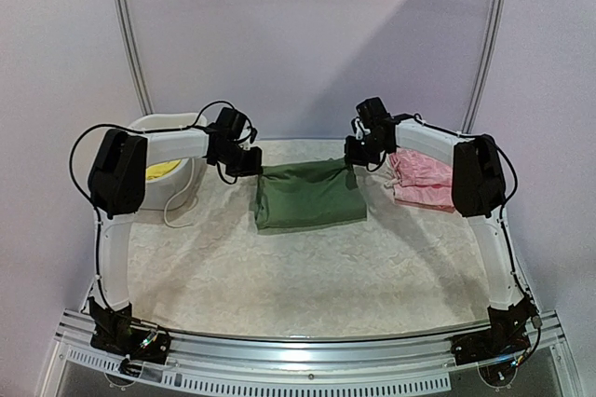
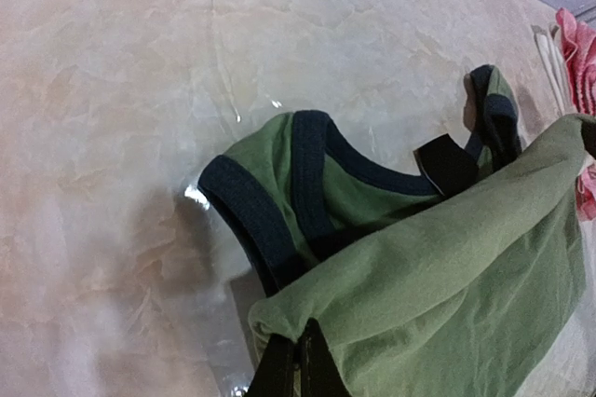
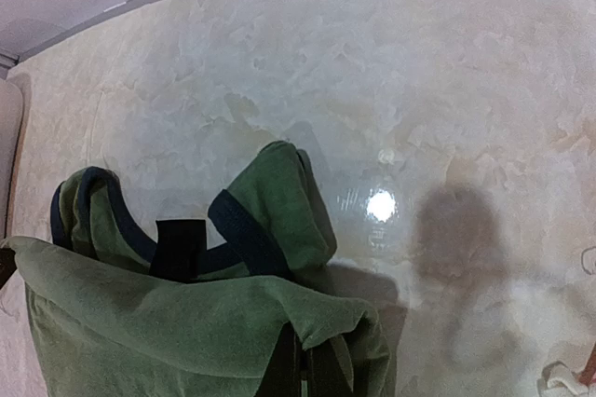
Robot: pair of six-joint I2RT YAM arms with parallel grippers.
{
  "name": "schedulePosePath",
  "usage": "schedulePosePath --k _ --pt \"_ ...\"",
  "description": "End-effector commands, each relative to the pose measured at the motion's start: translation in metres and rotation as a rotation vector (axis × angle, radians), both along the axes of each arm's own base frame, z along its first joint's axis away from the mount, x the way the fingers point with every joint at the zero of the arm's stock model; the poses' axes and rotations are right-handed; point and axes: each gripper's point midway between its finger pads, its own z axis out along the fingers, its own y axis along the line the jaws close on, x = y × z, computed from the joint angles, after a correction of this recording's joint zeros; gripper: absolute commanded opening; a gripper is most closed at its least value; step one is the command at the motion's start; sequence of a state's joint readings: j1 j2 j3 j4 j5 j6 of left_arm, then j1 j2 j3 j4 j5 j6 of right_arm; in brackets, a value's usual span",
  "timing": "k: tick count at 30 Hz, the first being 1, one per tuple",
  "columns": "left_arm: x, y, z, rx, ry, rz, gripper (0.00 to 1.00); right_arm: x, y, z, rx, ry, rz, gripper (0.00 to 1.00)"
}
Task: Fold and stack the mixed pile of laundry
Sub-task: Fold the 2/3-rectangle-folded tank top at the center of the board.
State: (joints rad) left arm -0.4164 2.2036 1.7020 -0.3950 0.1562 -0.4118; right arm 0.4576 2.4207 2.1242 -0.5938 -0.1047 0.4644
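Left gripper (image 2: 299,352) and right gripper (image 3: 304,360) clamp olive tank top (image 1: 307,197).

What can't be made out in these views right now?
Green tank top front: all views, folded fabric hides any print.
White basket contents: top view, left arm covers them; only yellow cloth shows.
Pink garment: top view, right arm overlaps it; left wrist view, edge crops it.

Lab test cell is indicated: marble-look table (image 1: 279,276) is edged on its near side by a slotted aluminium rail (image 1: 307,349); bent metal poles (image 1: 130,43) and plain pale backdrop (image 1: 307,34) are seen behind it.
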Motion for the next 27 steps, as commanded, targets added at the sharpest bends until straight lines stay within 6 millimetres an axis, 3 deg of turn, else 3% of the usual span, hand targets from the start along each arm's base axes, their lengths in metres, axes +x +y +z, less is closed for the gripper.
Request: schedulePosePath --k 1,3,5,8,9,11,13,15,16,18,21,24,27 --pt "0.026 0.004 -0.004 -0.031 -0.028 0.01 0.0 0.028 0.006 0.004 0.067 -0.077 -0.002 0.04" --pt "0.036 0.005 -0.01 -0.035 -0.036 0.025 0.03 0.034 0.011 0.0 0.092 -0.089 0.003 0.15" --pt "0.052 0.008 -0.008 -0.015 -0.07 0.042 0.13 0.046 0.021 0.011 0.153 -0.149 0.024 0.25" --pt "0.069 0.006 0.003 -0.004 -0.091 0.048 0.36 0.063 0.024 0.04 0.187 -0.237 0.018 0.6" --pt "0.07 0.005 0.012 -0.014 -0.099 0.046 0.42 0.064 0.024 0.052 0.184 -0.259 0.021 0.65" --pt "0.067 0.003 0.037 -0.028 -0.147 0.046 0.67 0.063 0.021 0.068 0.176 -0.28 0.021 0.69" --pt "0.059 0.007 0.06 -0.011 -0.198 0.057 0.78 0.055 0.016 0.085 0.163 -0.295 0.022 0.71" --pt "0.047 0.011 0.076 0.011 -0.222 0.062 0.79 0.042 0.007 0.085 0.137 -0.285 0.009 0.71" --pt "0.041 0.012 0.082 0.018 -0.228 0.062 0.79 0.035 0.004 0.098 0.137 -0.303 0.007 0.71" --pt "0.024 0.01 0.082 0.017 -0.209 0.045 0.72 0.013 0.001 0.09 0.126 -0.28 0.021 0.68" --pt "-0.003 0.0 0.082 0.023 -0.183 0.016 0.59 -0.018 0.01 0.097 0.151 -0.271 0.099 0.6" --pt "-0.031 -0.011 0.078 0.039 -0.163 -0.019 0.51 -0.055 0.026 0.085 0.141 -0.206 0.191 0.57" --pt "-0.059 -0.025 0.073 0.024 -0.144 -0.071 0.46 -0.087 0.034 0.061 0.101 -0.132 0.257 0.54"
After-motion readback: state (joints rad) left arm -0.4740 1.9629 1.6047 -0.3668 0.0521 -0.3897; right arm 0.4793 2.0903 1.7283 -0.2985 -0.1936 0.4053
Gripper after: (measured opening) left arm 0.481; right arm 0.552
